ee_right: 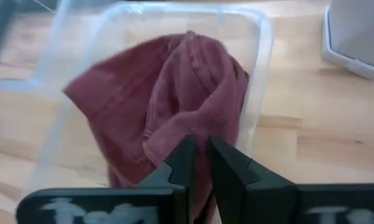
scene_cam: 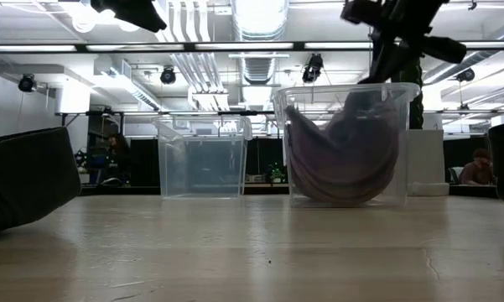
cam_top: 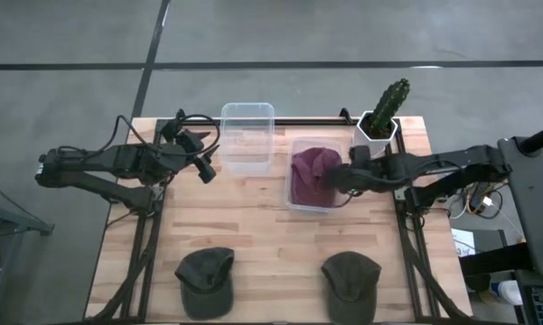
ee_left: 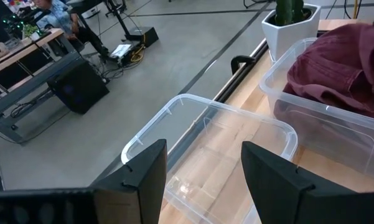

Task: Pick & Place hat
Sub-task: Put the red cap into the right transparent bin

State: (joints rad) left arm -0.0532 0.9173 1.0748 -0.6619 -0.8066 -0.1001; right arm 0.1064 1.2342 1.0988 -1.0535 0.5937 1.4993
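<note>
A maroon hat [cam_top: 312,171] lies crumpled in a clear bin [cam_top: 294,200] right of the table's middle; it fills that bin in the low view [scene_cam: 344,159]. My right gripper [cam_top: 332,177] reaches in from the right above this bin and is shut on the hat [ee_right: 174,99]. My left gripper [cam_top: 205,169] hovers open beside an empty clear bin [cam_top: 247,135], whose rim [ee_left: 193,102] shows past its fingers. Two dark green hats [cam_top: 205,280] [cam_top: 351,283] rest on their brims at the near edge. My right gripper pinches a raised fold at the maroon hat's crown [ee_right: 202,127] between its two fingers [ee_right: 182,163], coming from the table's right side and slanting down. The fold is drawn up toward the gripper [scene_cam: 371,80], while the rest of the hat lies in the bin.
A cactus in a white pot [cam_top: 382,116] stands at the far right corner, close behind my right arm. The two bins sit side by side toward the far edge. Bare wood [cam_top: 262,230] lies between the bins and the green hats.
</note>
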